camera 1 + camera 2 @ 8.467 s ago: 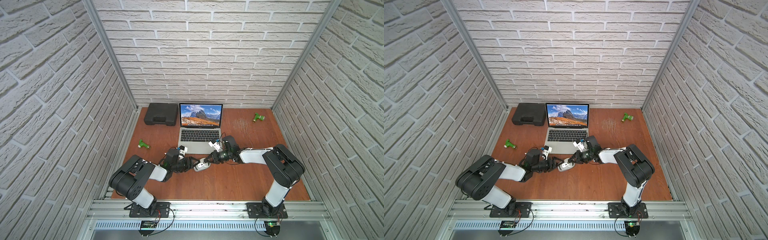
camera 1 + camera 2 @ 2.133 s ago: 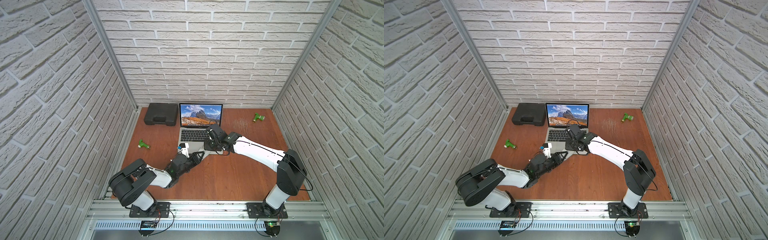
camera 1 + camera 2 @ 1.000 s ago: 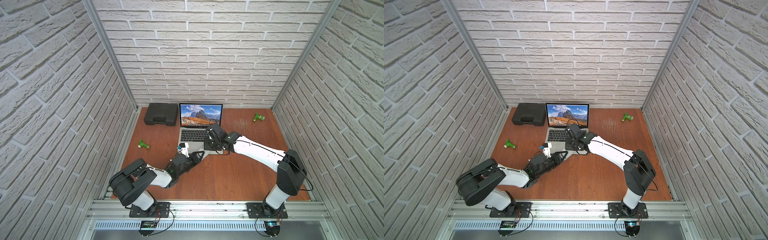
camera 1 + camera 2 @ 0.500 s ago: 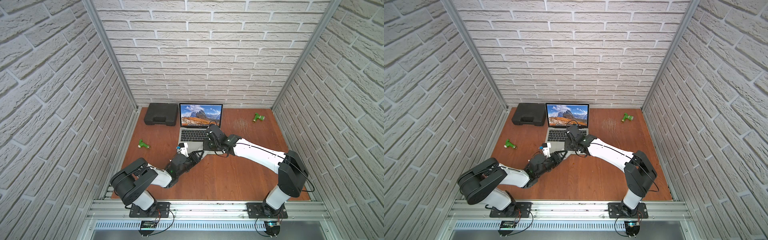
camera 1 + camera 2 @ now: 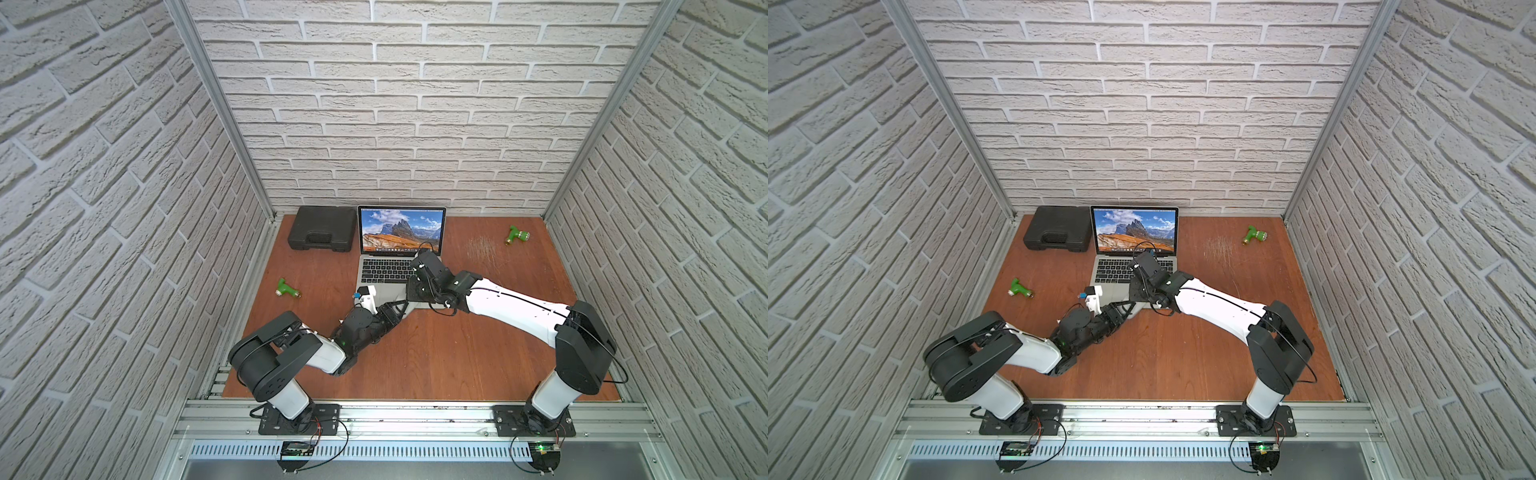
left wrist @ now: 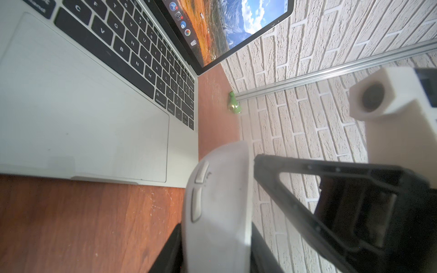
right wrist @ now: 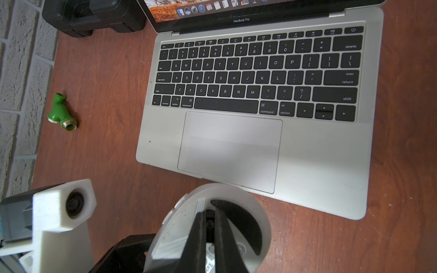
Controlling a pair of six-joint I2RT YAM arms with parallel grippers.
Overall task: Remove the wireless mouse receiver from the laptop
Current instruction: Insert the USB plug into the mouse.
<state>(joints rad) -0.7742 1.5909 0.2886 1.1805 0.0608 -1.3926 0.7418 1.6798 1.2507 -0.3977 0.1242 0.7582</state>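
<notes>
Laptop [image 5: 388, 268] stretching lengthwise nine-to-three o'clock, screen facing six, left hand [image 5: 400, 308] gripping mouse [image 6: 217, 208] on edge, right hand [image 7: 209, 211] pinching shut inside it.

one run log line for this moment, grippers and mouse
left gripper: shut on mouse | right gripper: shut, tips in mouse underside recess | laptop: open | receiver: not seen

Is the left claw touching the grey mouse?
Touching. In the left wrist view the left claw has its black fingers pressed against both sides of the mouse, which sits between them.
</notes>
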